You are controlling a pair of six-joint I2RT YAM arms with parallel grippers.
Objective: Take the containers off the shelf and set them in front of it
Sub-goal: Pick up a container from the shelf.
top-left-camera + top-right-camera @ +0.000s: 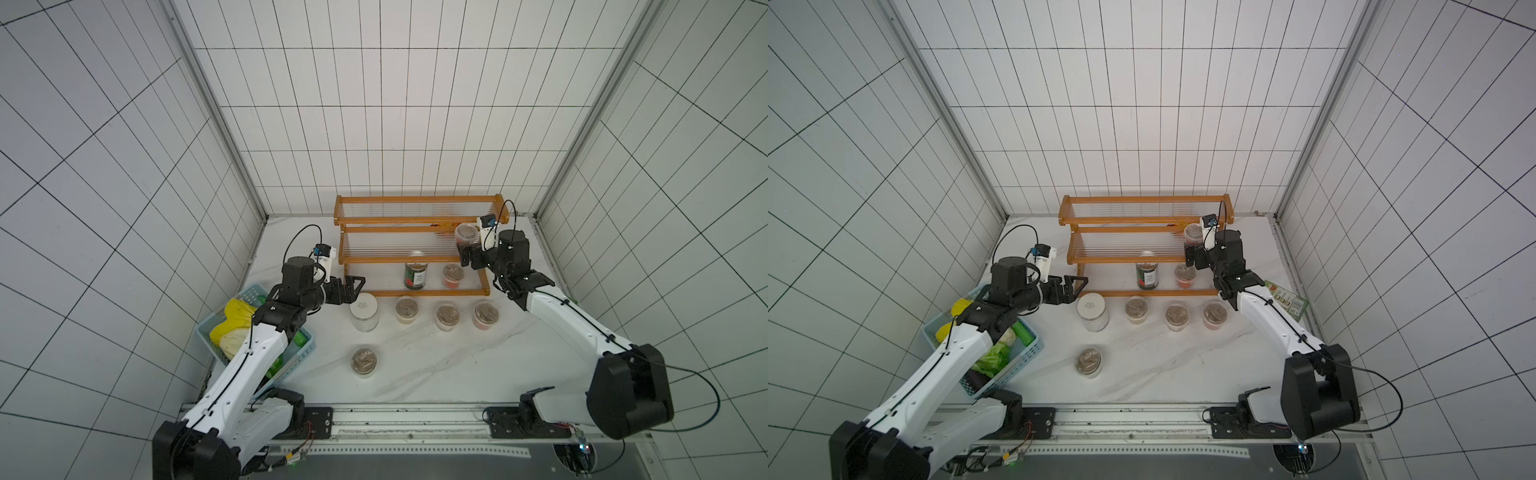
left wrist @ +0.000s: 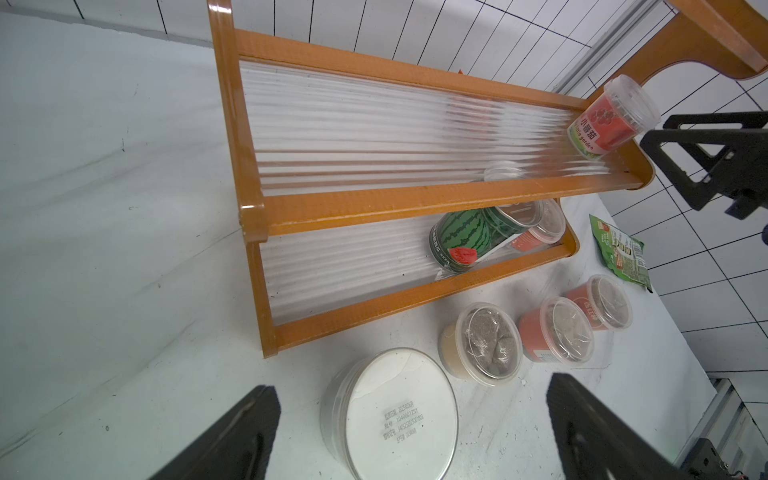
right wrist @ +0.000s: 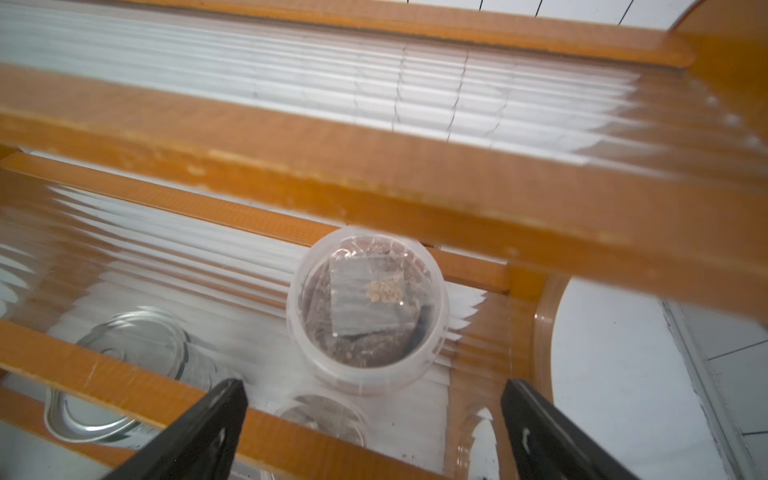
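Shelf, both top views: you find the three-tier shelf point(image 1: 374, 260) at frame centre, at the back of the counter point(image 1: 436, 374).
On the shelf: the watermelon tin can point(image 1: 415, 276) and the lowest-tier cup point(image 1: 453, 276) stand side by side on the lowest tier. The middle-tier cup point(image 1: 465, 237) stands at the right end of the middle tier.
In front of the shelf: the white-lidded jar point(image 1: 364, 309) stands left of the row of three cups point(image 1: 448, 316). The lone cup point(image 1: 363, 361) sits lower in the frame.
Left pincer point(image 1: 355, 287): spread and empty, just above the jar in the frame.
Right pincer point(image 1: 469, 257): spread and empty, just below the middle-tier cup in the frame.
Bystanders: the light blue basket point(image 1: 303, 357) of vegetables lies lower left, partly under your left arm. In a top view, the green snack packet point(image 1: 1287, 297) lies right of centre.
Left wrist view, jar: you see its lid between the two spread fingers, with a gap on each side.
Left wrist view, shelf: the can and its neighbour cup are on the lowest tier, and the middle-tier cup is red-banded.
Right wrist view, cup: the middle-tier cup rests on the clear slats just ahead of the spread fingers, untouched.
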